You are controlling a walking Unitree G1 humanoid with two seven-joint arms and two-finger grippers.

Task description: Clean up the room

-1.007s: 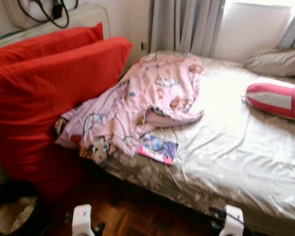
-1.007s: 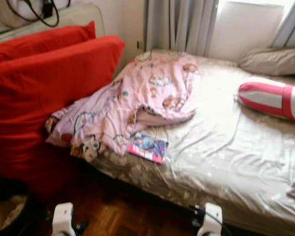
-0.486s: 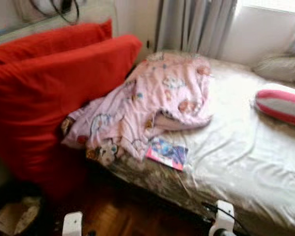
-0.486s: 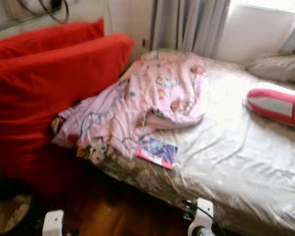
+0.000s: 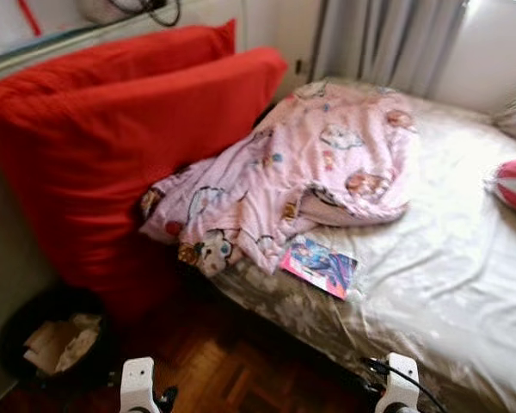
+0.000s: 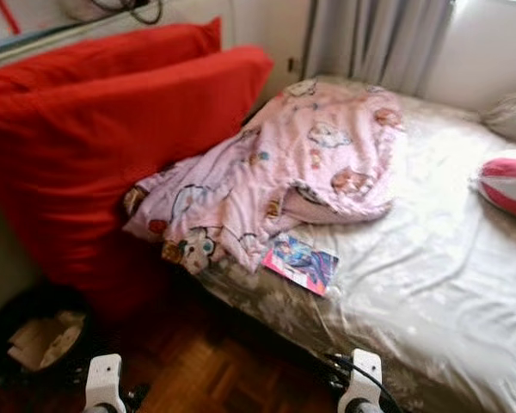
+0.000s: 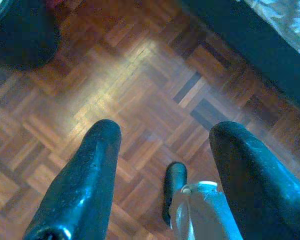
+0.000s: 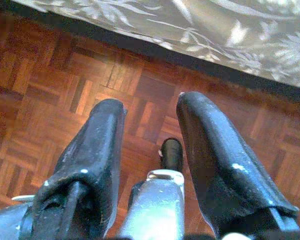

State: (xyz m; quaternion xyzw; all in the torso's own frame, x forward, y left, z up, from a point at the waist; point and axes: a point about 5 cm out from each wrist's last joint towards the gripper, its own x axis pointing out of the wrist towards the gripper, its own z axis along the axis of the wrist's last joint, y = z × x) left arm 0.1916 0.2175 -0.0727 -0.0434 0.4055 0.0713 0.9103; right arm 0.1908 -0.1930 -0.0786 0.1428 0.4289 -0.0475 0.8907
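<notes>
Bedroom parquet floor [image 7: 140, 90], rumpled pink cartoon blanket [image 5: 310, 172] on bed [image 5: 447, 284], left gripper [image 7: 162, 170] and right gripper [image 8: 150, 150] spread, empty

a home bedroom — bed [image 5: 464, 284], rumpled pink blanket [image 5: 310, 181], curtains [image 5: 387, 39], parquet floor [image 7: 140, 100].

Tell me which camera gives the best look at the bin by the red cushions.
The left eye view: the black bin sits whole, paper scraps inside. The right eye view crops it at the edge; the left wrist view catches a dark corner of it.
</notes>
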